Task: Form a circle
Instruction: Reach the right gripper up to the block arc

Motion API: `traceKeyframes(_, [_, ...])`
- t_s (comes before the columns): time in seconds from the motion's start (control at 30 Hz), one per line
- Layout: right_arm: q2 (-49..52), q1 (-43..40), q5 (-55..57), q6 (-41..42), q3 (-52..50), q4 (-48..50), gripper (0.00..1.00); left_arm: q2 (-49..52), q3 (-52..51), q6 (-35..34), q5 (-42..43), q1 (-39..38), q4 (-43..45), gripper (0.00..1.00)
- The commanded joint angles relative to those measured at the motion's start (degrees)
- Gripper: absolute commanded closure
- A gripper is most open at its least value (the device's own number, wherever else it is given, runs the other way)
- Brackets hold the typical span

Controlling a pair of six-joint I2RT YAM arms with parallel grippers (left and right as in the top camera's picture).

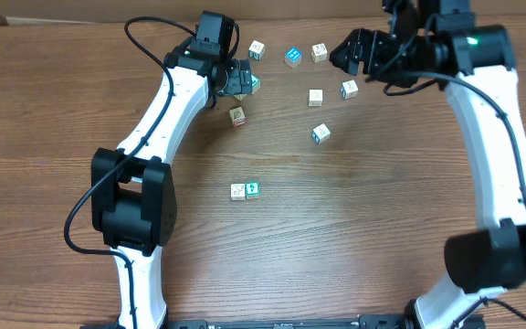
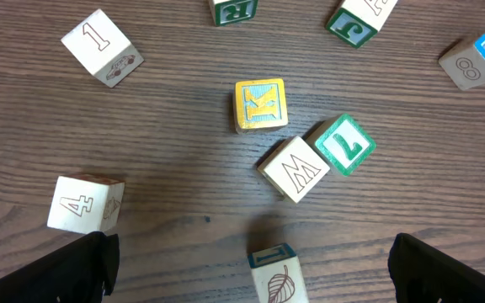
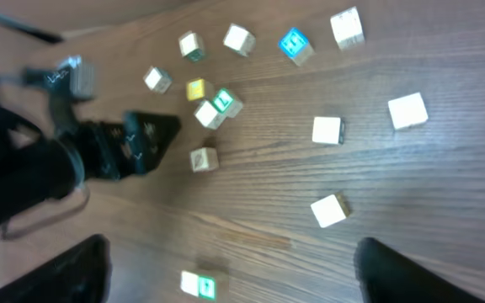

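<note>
**Overhead.** Small lettered cubes lie scattered over the far middle of the wooden desk [image 1: 336,228] and make no ring. A white cube [image 1: 257,48], a blue cube [image 1: 292,57] and a tan cube [image 1: 319,52] sit in a loose row nearest the far edge. Three more are spread below them. A touching pair [image 1: 245,190], one of them green, lies near the desk's centre, well apart from the rest. The left arm [image 1: 167,110] reaches toward the far edge, and the left jaws hang over a small cluster there. The right arm [image 1: 487,119] bends in from the right edge, with the right jaws just beside the tan cube.

**Left wrist.** The left jaws are spread wide, with one dark finger [image 2: 57,269] in each lower corner and nothing gripped. Between them, at the lower edge, is a leaf cube [image 2: 274,276], touching neither finger. Above it, the M cube [image 2: 295,168] touches the green L cube [image 2: 344,143], and the yellow K cube [image 2: 261,105] sits just beside them. The "4" cube [image 2: 82,204] and the "1" cube [image 2: 101,46] lie apart on the left.

**Right wrist.** This view is blurred. The right jaws are spread and hold nothing, with one finger [image 3: 432,273] in each lower corner. The whole scatter of cubes lies on the desk beyond them.
</note>
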Motion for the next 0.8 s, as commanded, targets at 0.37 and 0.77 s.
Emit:
traceKeyframes(0.37, [11.65, 2.95, 9.33, 2.62, 1.07, 0.46, 0.4, 0.46, 0.48, 0.0, -0.39, -0.28, 0.46, 0.0])
traceKeyframes(0.77, [13.55, 11.47, 16.0, 9.07, 0.04, 9.79, 0.31, -0.33, 0.76, -1.57, -4.79, 7.45, -0.85, 0.0])
